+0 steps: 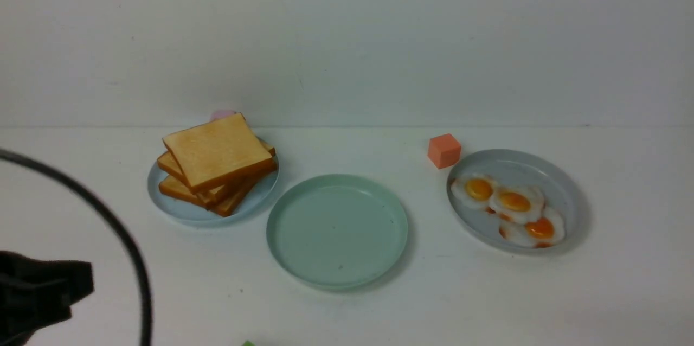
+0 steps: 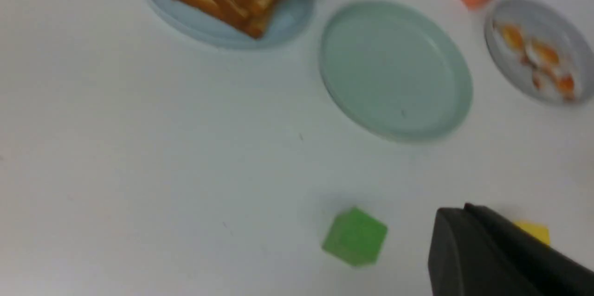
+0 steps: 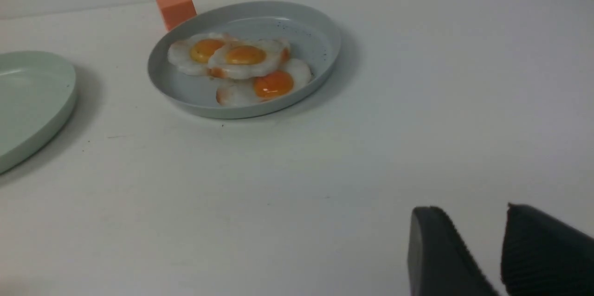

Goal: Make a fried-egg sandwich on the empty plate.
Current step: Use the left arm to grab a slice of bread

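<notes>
The empty plate (image 1: 336, 229), pale mint green, lies at the table's middle with nothing on it. No fried-egg sandwich is in view. To its left, several toast slices (image 1: 217, 164) are piled on a light blue plate (image 1: 179, 210). To its right, three fried eggs (image 1: 512, 202) overlap on a grey-blue plate (image 1: 515, 167). My left gripper (image 2: 457, 212) is shut and empty, hovering near the table's front, well short of the empty plate (image 2: 394, 68). My right gripper (image 3: 468, 215) is open with nothing between its fingers, far from the eggs (image 3: 241, 61).
An orange cube (image 1: 444, 151) stands just behind the egg plate. A pink object (image 1: 222, 114) peeks out behind the toast. A green cube (image 2: 355, 236) and a yellow cube (image 2: 533, 232) lie beside my left gripper. The left arm (image 1: 38, 292) and its cable fill the front-left corner.
</notes>
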Robot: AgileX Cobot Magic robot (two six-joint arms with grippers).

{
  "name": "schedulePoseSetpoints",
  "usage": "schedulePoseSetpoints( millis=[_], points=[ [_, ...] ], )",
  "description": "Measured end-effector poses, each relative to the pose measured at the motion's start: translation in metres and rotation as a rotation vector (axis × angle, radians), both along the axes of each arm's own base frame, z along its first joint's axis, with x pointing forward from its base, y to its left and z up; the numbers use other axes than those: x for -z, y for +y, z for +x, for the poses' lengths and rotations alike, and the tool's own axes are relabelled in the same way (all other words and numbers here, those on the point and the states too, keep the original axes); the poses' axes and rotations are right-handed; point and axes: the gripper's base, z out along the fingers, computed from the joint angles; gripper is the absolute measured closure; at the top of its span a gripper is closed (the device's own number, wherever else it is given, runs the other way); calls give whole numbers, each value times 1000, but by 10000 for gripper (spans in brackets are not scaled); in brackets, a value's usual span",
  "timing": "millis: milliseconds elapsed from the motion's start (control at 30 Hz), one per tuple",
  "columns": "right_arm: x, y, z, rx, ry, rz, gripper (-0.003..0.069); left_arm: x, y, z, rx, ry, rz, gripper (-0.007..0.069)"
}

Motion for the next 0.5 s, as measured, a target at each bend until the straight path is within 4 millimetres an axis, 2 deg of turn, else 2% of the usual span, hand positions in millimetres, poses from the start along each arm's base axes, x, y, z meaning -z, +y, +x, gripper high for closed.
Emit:
schedulePoseSetpoints(
  millis=[133,200,300,433,500],
  points=[
    [-2,0,1,3,-21,27,418,-7,-14,19,93,120,32,638],
    [-5,3,2,20,-73,192,418,-4,-21,32,106,172,23,638],
    [-14,4,4,44,-174,383,418,2,-25,40,140,199,30,638],
    [-26,1,5,84,-314,609,418,4,-34,41,261,168,55,638],
    [-30,2,4,79,-307,657,421,3,-37,42,283,152,56,638]
  ],
)
